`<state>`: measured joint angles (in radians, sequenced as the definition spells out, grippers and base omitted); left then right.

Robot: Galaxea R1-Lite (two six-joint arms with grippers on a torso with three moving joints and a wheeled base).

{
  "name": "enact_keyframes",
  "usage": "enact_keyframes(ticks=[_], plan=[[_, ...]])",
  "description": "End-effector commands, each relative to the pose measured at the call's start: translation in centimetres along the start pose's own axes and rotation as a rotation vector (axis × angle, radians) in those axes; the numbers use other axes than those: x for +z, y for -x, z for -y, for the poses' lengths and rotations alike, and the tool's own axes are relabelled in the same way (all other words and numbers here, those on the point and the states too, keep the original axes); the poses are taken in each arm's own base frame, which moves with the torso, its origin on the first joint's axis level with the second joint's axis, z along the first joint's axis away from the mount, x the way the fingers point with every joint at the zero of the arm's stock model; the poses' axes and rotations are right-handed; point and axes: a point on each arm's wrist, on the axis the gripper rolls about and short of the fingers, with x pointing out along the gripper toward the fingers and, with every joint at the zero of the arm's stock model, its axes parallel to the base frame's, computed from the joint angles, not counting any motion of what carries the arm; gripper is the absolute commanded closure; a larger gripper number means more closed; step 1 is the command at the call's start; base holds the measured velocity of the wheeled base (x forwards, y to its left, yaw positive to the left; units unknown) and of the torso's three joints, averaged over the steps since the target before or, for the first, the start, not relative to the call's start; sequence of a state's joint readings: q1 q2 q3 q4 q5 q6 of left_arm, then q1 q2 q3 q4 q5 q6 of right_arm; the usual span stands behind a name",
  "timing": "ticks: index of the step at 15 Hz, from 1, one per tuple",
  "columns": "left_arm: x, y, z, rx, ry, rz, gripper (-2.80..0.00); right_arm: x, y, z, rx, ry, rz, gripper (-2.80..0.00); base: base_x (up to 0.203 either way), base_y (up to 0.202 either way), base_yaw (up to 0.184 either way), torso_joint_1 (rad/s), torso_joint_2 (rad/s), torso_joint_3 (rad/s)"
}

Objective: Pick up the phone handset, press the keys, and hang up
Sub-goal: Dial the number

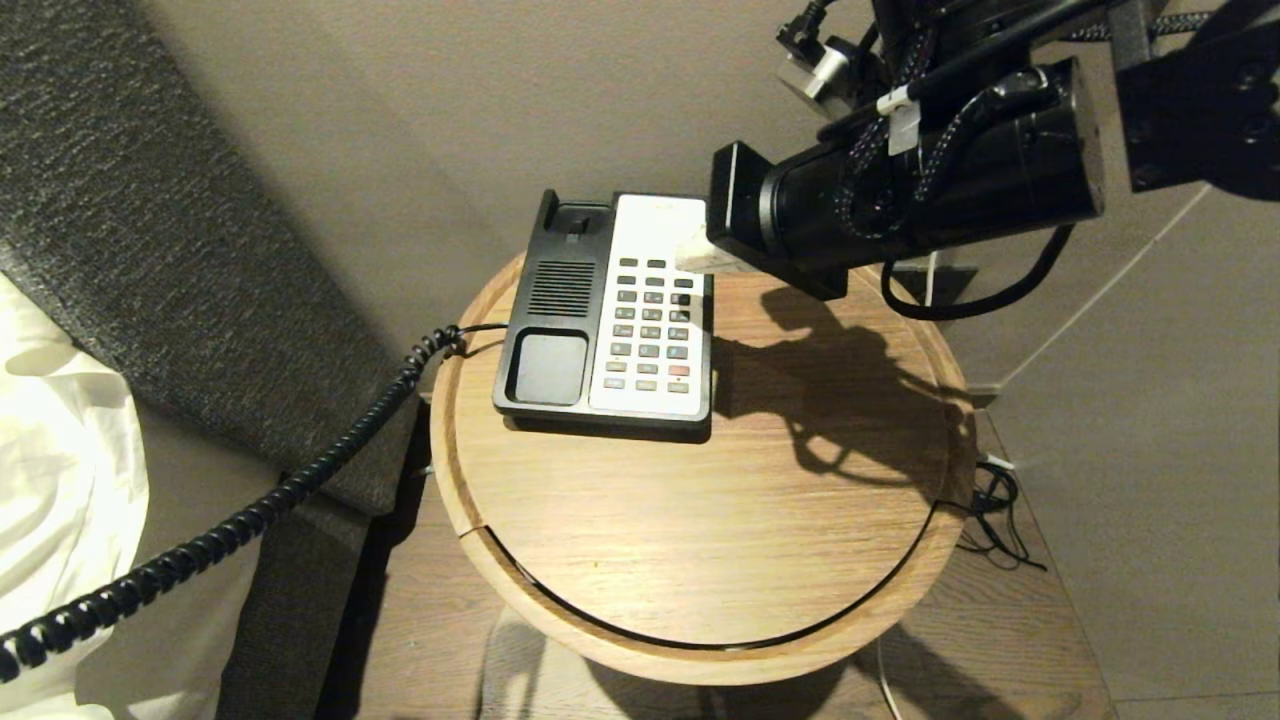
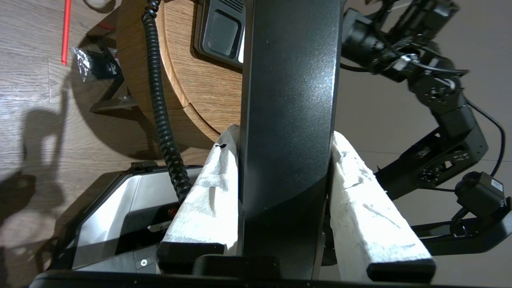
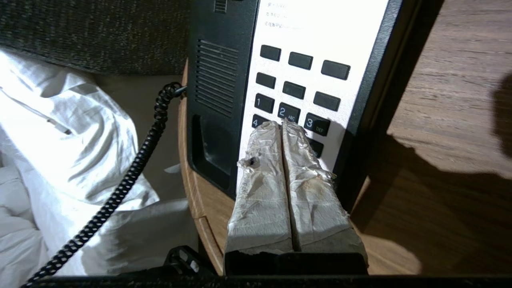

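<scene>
Nearest the right wrist camera, the right gripper has its two white-wrapped fingers pressed flat together with no gap, nothing between them. Their tips sit over the keys, at the row beginning with 4, just below the key marked 2; whether they actually touch a key is not clear from this angle. In the head view this gripper reaches in from the right over the upper right of the white faceplate.

Phone base stands on the round wooden table, toward its far left edge. Its handset cradle is vacant.

Phone handset is off the base, clamped between the white-wrapped fingers of the left gripper, which grips it at a moderate width. That gripper is outside the head view. Coiled cord runs from the base's left side off the table edge toward the lower left, past white bedding.
</scene>
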<state>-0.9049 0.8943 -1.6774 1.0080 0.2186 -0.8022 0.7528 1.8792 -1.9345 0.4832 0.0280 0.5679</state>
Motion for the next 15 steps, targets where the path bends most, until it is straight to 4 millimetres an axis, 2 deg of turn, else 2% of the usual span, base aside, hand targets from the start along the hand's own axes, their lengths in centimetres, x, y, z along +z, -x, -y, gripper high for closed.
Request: enact_keyframes(ticks=[1,15], plan=[[0.0,0.0,0.0,0.004,0.002,-0.001,0.00,-0.4,-1.2,0.3,-0.021,-0.001,-0.013,0.00,0.000,0.000,0.000,0.000,0.00,0.000],[0.0,0.2,-0.1,0.001,0.002,0.002,0.00,-0.7,-2.3,0.9,-0.081,0.032,-0.015,0.00,0.000,0.000,0.000,0.000,0.00,0.000]])
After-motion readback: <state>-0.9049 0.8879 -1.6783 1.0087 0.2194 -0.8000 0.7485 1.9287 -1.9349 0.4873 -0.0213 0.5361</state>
